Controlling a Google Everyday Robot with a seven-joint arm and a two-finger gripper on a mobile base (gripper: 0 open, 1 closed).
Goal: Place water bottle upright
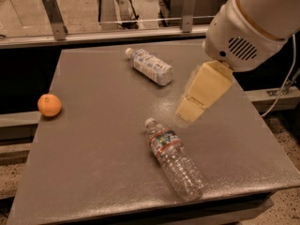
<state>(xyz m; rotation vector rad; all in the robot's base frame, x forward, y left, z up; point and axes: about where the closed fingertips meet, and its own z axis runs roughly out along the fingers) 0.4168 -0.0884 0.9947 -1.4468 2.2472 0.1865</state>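
The water bottle (173, 159) lies on its side on the grey table (93, 144), near the front right. It is clear and ribbed, with its white cap pointing toward the back left and a red-and-blue band near its shoulder. My gripper (190, 110) hangs from the white arm (253, 27) at the upper right. Its cream tip is above the table, just up and to the right of the bottle's cap, apart from it.
A shorter bottle (150, 66) with a white-blue label lies on its side at the back middle. An orange (49, 105) sits at the table's left edge. A metal rail and glass panel (117, 27) run behind the table. A cable (286, 86) hangs at the right.
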